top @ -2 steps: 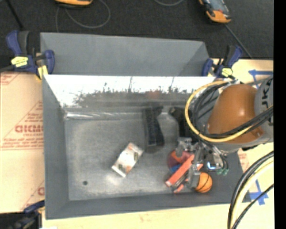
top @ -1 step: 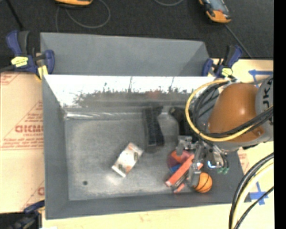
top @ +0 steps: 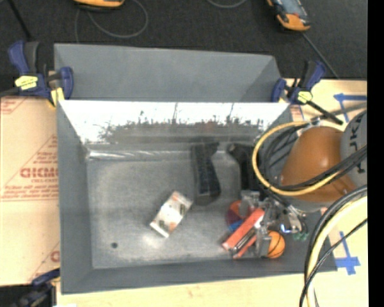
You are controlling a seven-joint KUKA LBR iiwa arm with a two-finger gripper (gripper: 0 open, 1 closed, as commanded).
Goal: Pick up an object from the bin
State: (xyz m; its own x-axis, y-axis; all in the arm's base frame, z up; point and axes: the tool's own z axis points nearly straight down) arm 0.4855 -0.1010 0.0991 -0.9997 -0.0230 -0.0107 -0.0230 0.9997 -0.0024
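My gripper [top: 269, 211] is low in the bin's right front corner, under the arm's orange cover. It sits right over a small heap there. An orange-red elongated tool [top: 244, 231] lies slanted just left of and below it. A small orange ball [top: 276, 245] rests at the front beside that tool. A blue piece [top: 233, 213] peeks out at the heap's left edge. Whether anything is gripped is hidden by the gripper's body.
A black ribbed brush-like thing [top: 206, 173] lies lengthwise in the bin's middle, with another black thing [top: 243, 164] to its right near the back wall. A small white packet [top: 171, 213] with a reddish label lies tilted at centre left.
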